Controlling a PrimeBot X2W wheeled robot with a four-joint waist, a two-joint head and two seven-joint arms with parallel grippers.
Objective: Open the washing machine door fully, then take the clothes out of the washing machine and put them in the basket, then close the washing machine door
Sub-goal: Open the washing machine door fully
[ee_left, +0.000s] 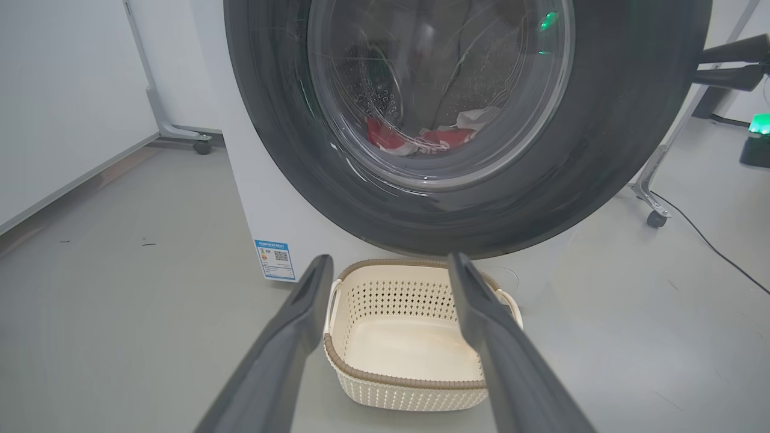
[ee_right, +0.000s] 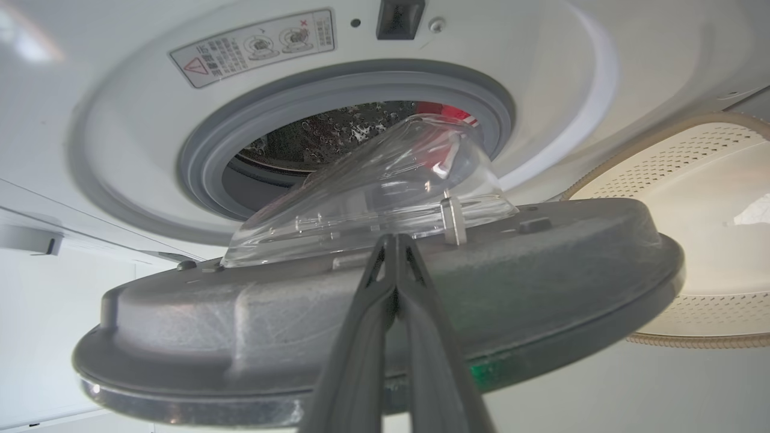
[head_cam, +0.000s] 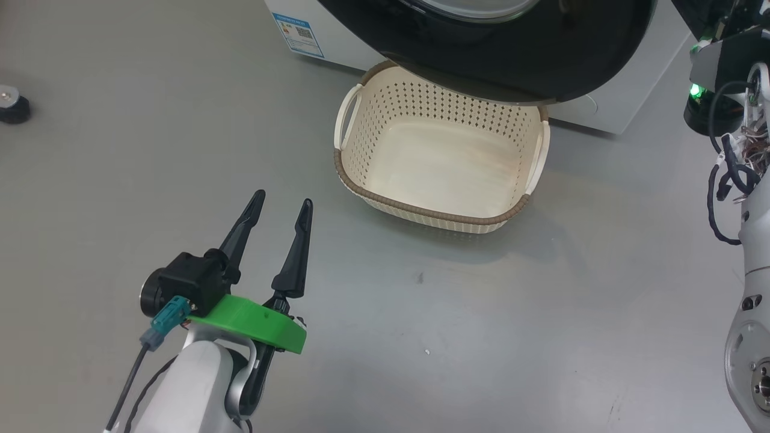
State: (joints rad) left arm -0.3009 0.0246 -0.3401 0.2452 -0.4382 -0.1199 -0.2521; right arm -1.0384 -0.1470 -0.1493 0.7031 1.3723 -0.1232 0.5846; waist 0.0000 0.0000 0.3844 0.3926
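Lower left of the head view: the left gripper (head_cam: 284,198) is hovering over the grey floor (head_cam: 541,313), its two dark fingers standing spread apart and gripping nothing.
Bottom centre of the right wrist view: the right gripper (ee_right: 394,237) is pointing along the inner face of the washing machine door (ee_right: 271,325), fingers pressed together on nothing. Whether they are touching the door is hard to tell.
Door: it is standing ajar, swung off the grey ring (ee_right: 198,150). In the head view the top edge is cutting it off.
Clothes: the clothes (ee_left: 445,137) are lying inside the drum, showing blurred through the glass at the upper centre of the left wrist view.
Basket: the basket (head_cam: 421,210) is sitting on the floor at the centre of the head view, just before the washing machine (head_cam: 343,36). The door's black rim is hiding its far edge.
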